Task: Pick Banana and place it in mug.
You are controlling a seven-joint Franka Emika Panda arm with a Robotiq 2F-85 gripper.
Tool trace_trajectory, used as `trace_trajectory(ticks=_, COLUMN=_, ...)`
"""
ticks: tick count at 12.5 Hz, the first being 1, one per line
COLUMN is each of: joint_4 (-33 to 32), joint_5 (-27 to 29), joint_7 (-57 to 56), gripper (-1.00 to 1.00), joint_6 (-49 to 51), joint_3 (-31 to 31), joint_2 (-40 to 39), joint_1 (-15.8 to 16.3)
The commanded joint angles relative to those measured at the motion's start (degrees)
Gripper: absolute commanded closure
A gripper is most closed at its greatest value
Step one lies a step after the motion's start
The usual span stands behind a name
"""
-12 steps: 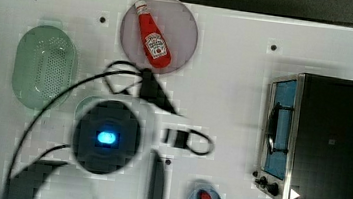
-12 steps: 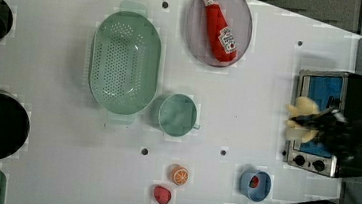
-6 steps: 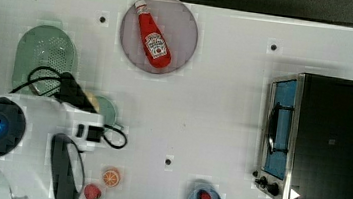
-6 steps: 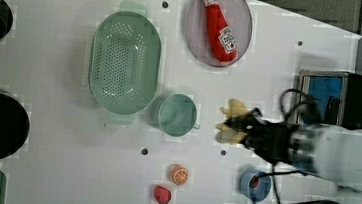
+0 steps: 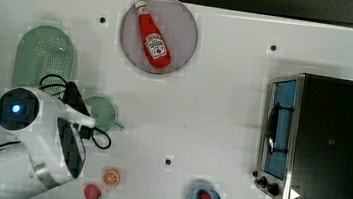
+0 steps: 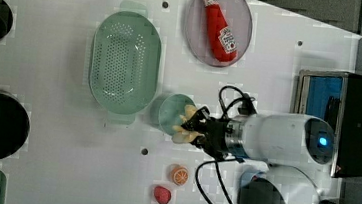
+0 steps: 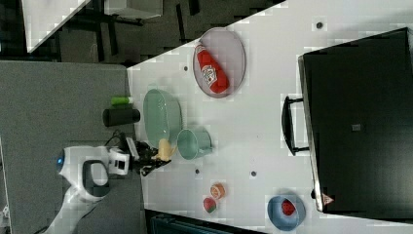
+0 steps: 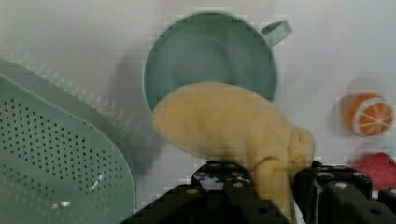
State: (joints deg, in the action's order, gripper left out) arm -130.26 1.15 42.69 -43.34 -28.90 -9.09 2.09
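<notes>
Beside the worktop's [image 6: 37, 168] near edge in the left view lie a strawberry [image 6: 162, 194] and an orange half [image 6: 179, 174]. Beyond them the gripper [image 6: 197, 128] has its jaws clamped on the banana [image 6: 185, 128], held over the mug's [image 6: 168, 112] right rim. Farther left sits the colander [image 6: 125, 62].
</notes>
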Motion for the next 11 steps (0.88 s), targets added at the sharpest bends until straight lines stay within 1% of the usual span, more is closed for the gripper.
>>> trace_trajectory(ticks=1, joint_4=0.1, joint_5=-2.2, joint_7=7.1, gripper=0.46, joint_6=-4.3, joint_3=1.1, joint_2=-1.5, joint_1=-0.4)
trace_trajectory(ticks=2, joint_4=-0.5, joint_5=-2.6, joint_7=8.1, gripper=0.46, joint_6=-5.7, joint_3=1.3, joint_2=-2.9, joint_1=-0.4)
trace_trajectory(ticks=3, joint_4=-0.9, joint_5=-3.4, joint_7=8.2, gripper=0.4, joint_6=-7.7, joint_3=1.3, joint_2=-3.7, joint_1=-0.4)
trace_trajectory(ticks=5, joint_4=-1.6, joint_5=-4.0, joint_7=8.5, gripper=-0.02, joint_6=-10.0, joint_3=1.4, joint_2=-4.2, joint_1=-0.4)
trace_trajectory(ticks=9, joint_4=-1.8, joint_5=-4.0, joint_7=8.6, gripper=-0.92, joint_6=-9.4, joint_3=1.8, joint_2=-2.7, joint_1=-0.5)
trace_trajectory(ticks=10, joint_4=-1.8, joint_5=-4.0, joint_7=8.5, gripper=-1.0, joint_6=-9.5, joint_3=1.9, joint_2=-2.2, joint_1=-0.5)
trace_trajectory(ticks=11, joint_4=-1.8, joint_5=-4.0, joint_7=8.6, gripper=-1.0, joint_6=-9.4, joint_3=1.9, joint_2=-1.8, joint_1=-0.5)
